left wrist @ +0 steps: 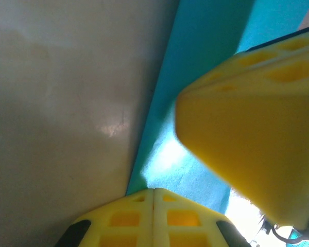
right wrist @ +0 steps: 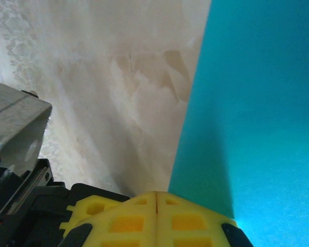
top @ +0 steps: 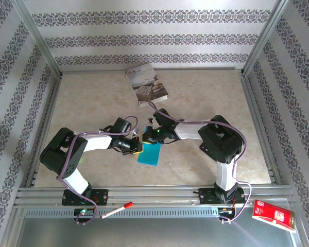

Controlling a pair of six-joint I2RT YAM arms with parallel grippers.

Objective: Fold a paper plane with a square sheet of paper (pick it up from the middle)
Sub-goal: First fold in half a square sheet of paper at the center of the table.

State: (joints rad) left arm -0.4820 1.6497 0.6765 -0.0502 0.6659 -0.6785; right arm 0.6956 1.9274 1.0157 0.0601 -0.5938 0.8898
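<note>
Left gripper (left wrist: pixel 153 190) fingers pressed together, teal sheet (left wrist: pixel 195 77) at tips; right gripper (right wrist: pixel 156 193) same, sheet ahead-right of fingers.

Both arms bend inward with elbows pointing outward, wrists meeting in the middle. The left hand (top: pixel 136 146) and right hand (top: pixel 148 135) sit just beside each other, each with fingers pressed fully together.
</note>
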